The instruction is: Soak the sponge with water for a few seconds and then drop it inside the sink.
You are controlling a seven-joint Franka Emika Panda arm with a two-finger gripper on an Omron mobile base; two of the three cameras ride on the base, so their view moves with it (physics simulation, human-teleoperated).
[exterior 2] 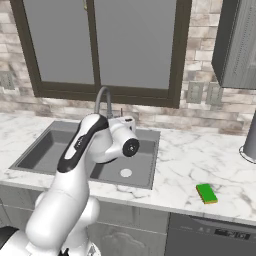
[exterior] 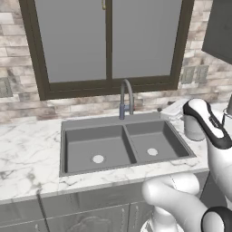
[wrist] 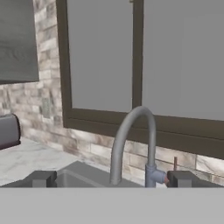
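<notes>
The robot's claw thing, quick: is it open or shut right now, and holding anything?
Gripper: open, holding nothing; the sponge lies on the counter.

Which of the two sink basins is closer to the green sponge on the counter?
The right basin of the sink, beside the counter stretch where the sponge lies. The left basin sits beyond the centre divider, farther away.

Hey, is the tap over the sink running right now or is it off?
Off, as far as the pictures show. No stream falls from the faucet spout in the left base view, and both basins of the sink look dry and empty.
</notes>
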